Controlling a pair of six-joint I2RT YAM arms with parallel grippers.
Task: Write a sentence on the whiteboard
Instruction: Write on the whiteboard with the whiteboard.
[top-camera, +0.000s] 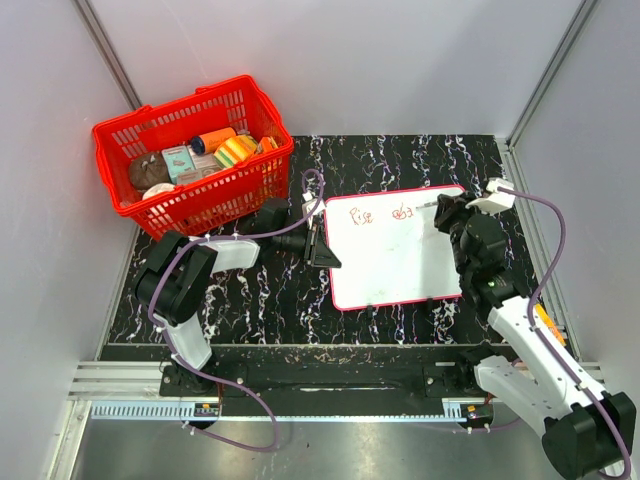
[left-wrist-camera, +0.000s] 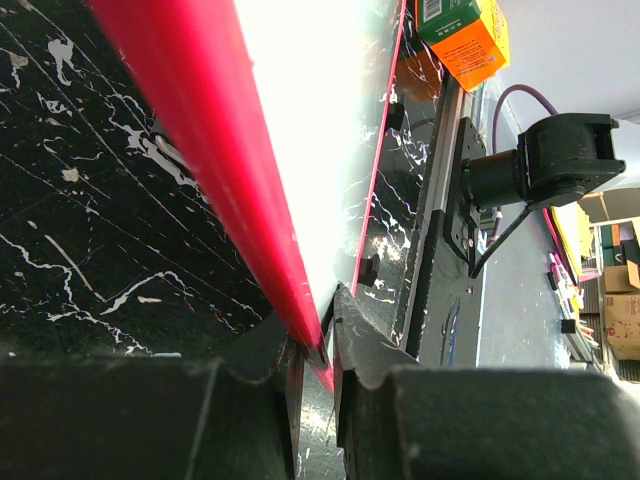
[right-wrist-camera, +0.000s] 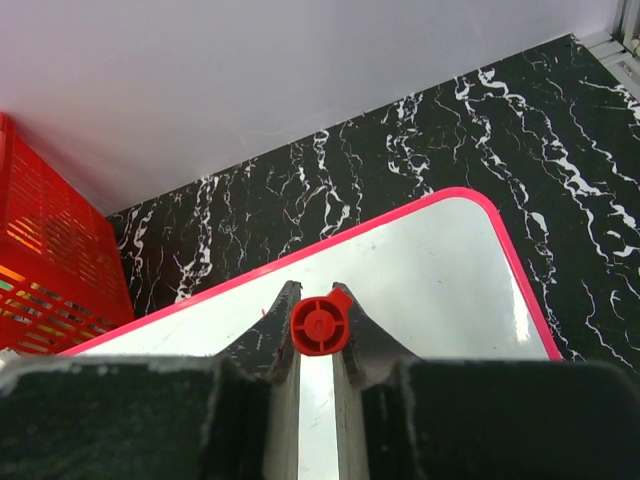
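Gripping the whiteboard (top-camera: 395, 255) with my left gripper (left-wrist-camera: 318, 345): both fingers are closed on its red-pink rim at the board's left edge, about halfway along that side. The board lies on the black marbled tabletop (top-camera: 270, 300), right of centre, a little skewed to the table edges, its far right corner close to the table's far right corner.

My right gripper (right-wrist-camera: 318, 310) is over the far right part of the board, clamped on a red marker (right-wrist-camera: 320, 325). The wrist view shows the marker's round red end between the fingers, with white board surface under them. Tip contact with the board: cannot tell, the gripper hides it.

The sentence (top-camera: 362, 214) so far: thin red strokes in two short groups side by side, along the board's far edge. The first reads "Rise"; the second is not readable from above.

Red basket (top-camera: 190, 205) at the far left corner of the table, holding mixed small items, well apart from the board.
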